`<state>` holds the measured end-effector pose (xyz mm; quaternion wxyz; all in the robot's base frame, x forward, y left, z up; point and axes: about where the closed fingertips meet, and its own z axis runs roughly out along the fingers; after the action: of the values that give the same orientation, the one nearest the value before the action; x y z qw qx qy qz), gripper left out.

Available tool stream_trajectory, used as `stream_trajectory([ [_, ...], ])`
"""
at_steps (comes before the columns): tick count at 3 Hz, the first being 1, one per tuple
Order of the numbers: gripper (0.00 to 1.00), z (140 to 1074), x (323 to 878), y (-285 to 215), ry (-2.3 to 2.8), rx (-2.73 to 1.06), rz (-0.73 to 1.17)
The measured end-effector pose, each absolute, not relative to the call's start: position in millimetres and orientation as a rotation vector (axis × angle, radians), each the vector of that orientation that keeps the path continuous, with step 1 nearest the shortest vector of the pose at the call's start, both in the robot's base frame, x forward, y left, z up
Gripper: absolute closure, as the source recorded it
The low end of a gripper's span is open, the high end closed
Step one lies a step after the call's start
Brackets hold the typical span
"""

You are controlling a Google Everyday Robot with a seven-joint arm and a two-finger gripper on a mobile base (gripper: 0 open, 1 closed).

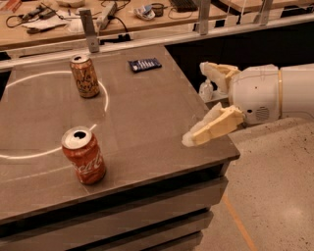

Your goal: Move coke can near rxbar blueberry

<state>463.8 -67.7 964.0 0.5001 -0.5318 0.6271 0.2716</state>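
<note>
Grey table [147, 112] | cylindrical coke can [83, 156] upright | end effector [197, 104] at table edge, agape, empty

Tan patterned can [84, 77] standing upright on grey table [147, 112], cables [29, 13] lying on rear bench [54, 35], gripper [203, 103] hovering over table's right edge.

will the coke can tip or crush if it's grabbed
The coke can stands upright: a high push may tip it, then it rolls. Top looks opened, so probably light, easily dented. Open pincer hovers at the table edge.
</note>
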Motion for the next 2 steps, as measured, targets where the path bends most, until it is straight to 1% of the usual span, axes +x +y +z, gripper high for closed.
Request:
stream_trajectory([
  [1, 0.00, 932.4, 460.2, -49.2, 1.505, -1.245, 0.750],
  [2, 0.00, 899.4, 455.9, -20.2, 1.495, -1.216, 0.825],
])
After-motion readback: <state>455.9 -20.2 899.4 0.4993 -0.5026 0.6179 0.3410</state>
